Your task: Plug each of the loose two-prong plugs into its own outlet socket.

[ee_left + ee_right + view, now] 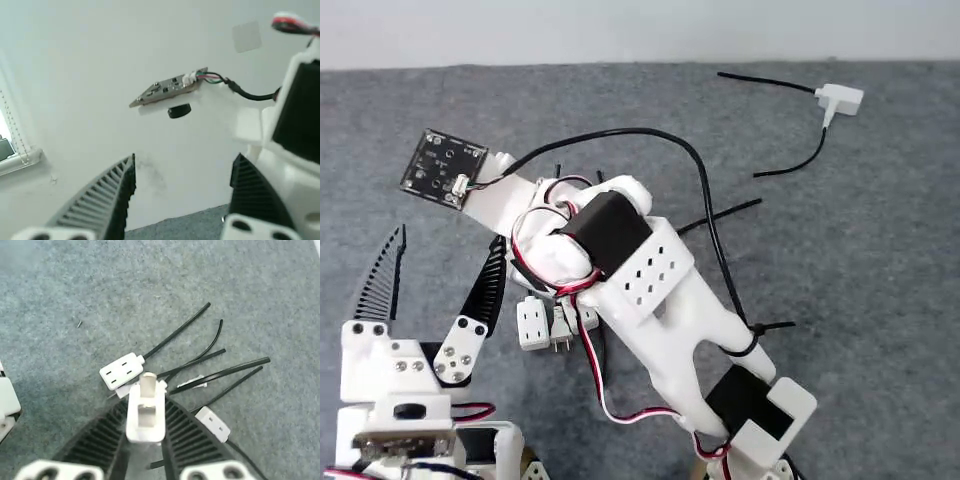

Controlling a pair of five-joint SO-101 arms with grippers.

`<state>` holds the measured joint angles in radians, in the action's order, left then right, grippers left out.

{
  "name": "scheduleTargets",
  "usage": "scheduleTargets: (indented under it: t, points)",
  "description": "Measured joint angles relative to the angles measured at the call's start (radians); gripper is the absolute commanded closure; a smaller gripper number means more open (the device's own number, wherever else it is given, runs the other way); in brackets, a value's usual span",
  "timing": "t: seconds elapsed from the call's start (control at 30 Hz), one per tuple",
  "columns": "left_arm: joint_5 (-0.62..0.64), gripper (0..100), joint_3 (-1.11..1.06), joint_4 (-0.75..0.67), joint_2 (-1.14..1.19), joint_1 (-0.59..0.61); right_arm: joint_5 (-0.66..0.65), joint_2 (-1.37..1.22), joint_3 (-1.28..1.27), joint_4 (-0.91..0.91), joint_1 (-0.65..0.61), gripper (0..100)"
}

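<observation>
My right gripper (145, 406) is shut on a white two-prong plug (145, 421), prongs pointing away from the camera. Just beyond the prongs lies a white outlet socket (121, 371) on a black cord. A second socket (213, 423) lies to the side. In the high view the right arm (650, 280) bends down over a socket (532, 322) and the plug (562, 326). Another white plug (840, 98) with a black cord lies plugged into a socket at the far right of the table. My left gripper (451, 238) stands open at the near left, raised, with nothing in it (185, 159).
Several black cords (210, 370) fan out across the grey carpet-like table (880, 280). The right arm's camera board (445, 165) hangs just beyond the left gripper's fingertips and also appears in the left wrist view (170, 90). Open room lies at the right.
</observation>
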<state>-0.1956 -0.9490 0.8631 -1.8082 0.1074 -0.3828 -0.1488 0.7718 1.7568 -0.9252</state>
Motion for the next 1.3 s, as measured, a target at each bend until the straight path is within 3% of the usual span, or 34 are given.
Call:
scheduleTargets:
  t: [1.3]
  points:
    - [0.057, 70, -0.364, -0.106, 0.0, 0.006, -0.002, 0.126, -0.077, 0.003, -0.003, 99.1]
